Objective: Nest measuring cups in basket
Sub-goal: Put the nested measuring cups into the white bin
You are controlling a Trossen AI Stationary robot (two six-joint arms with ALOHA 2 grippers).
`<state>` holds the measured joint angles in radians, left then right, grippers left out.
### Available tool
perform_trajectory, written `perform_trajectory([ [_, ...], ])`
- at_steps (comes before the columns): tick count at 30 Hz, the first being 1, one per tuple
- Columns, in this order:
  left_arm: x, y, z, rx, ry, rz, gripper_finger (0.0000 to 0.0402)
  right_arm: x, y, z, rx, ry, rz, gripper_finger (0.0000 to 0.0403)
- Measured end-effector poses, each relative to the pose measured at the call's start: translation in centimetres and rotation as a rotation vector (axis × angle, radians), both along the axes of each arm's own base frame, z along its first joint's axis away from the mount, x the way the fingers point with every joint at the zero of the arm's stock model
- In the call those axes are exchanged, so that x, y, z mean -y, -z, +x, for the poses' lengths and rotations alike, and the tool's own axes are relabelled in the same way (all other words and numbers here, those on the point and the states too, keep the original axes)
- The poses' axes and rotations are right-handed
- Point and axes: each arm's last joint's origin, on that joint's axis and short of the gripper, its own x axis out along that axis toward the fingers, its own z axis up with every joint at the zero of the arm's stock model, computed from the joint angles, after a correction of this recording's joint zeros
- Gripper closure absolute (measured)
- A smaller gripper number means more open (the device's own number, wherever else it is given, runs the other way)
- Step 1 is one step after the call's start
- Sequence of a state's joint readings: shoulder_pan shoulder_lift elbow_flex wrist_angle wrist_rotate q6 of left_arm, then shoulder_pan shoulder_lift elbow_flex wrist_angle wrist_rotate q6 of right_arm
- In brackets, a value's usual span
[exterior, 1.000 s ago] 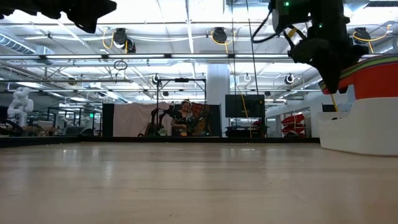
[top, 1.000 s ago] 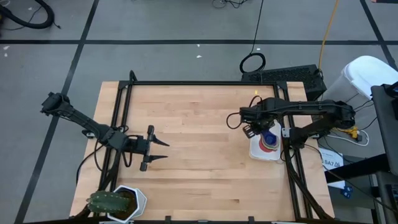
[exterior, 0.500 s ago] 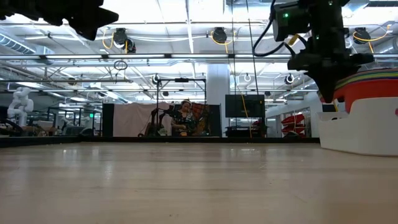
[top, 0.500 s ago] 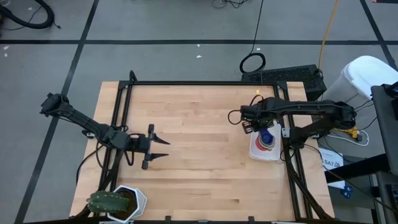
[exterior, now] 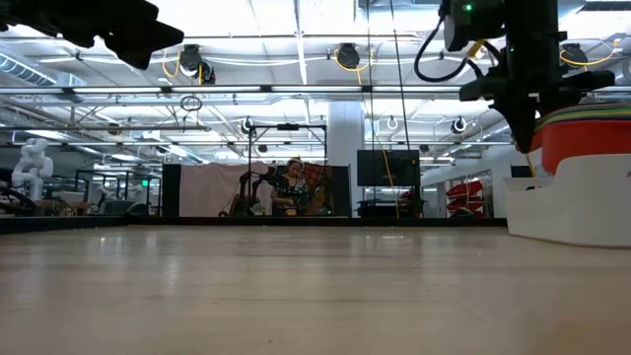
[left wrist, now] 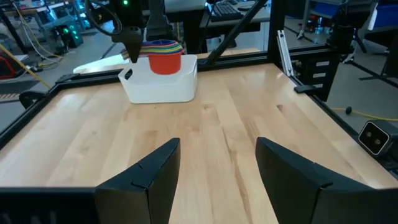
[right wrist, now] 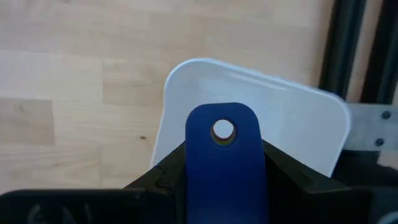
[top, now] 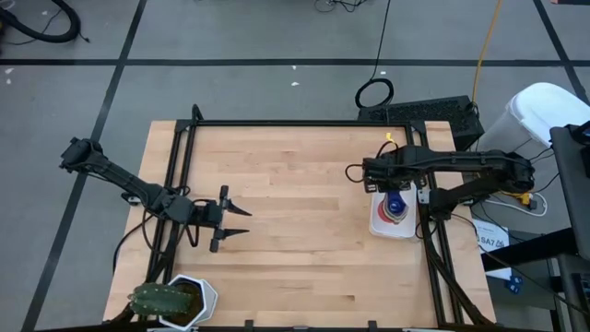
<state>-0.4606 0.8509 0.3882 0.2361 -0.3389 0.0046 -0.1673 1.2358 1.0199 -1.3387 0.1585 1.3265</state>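
Note:
The measuring cups (exterior: 584,133) sit nested in one stack, red outermost and coloured rims on top, inside the white basket (exterior: 572,202) at the table's right side. A blue handle (right wrist: 222,158) lies topmost. My right gripper (top: 391,184) points down over the basket's far part and is shut on that handle. In the left wrist view the stack (left wrist: 164,55) and the basket (left wrist: 158,86) show far off. My left gripper (top: 241,221) hovers open at the table's left, holding nothing. My right gripper pinches the topmost blue handle by its two long edges (right wrist: 189,168), one finger on either side, coming from above and pointing down. Lower handles lie hidden under it, with a glimpse through its hole. The stack stands level with its bottom inside the basket.
A white hexagonal pot with a green plant (top: 175,300) stands at the near left corner. Black frame rails (top: 431,240) run along the table's edges, close to the basket's right side. Bare wood (top: 304,212) lies between the two arms. A person (exterior: 293,187) sits in the room behind.
My right gripper has rolled about its downward axis while keeping its hold. The blue handle has swung round with it. The stack, tilted and raised a second ago, has sunk and now stands level in the basket.

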Motion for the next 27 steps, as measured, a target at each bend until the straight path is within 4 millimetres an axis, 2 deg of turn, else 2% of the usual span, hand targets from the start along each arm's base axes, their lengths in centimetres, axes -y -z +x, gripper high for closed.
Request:
perform_trajectory([
  [4,0.0,0.0,0.0,0.001,0.003,0.013,0.019,-0.5,0.4,-0.1,-0.005,0.024,0.0,0.0275],
  [10,0.0,0.0,0.0,0.003,0.008,0.033,0.019,-1.0,2.6,-0.9,-0.066,0.056,0.05,0.0275],
  [18,0.0,0.0,0.0,0.005,0.011,0.047,0.019,-1.1,5.0,-1.2,-0.047,0.061,0.057,0.0275],
  [27,0.0,-0.1,0.0,0.013,0.013,0.053,0.019,-1.2,6.6,-1.8,-0.058,0.051,0.059,0.0275],
])
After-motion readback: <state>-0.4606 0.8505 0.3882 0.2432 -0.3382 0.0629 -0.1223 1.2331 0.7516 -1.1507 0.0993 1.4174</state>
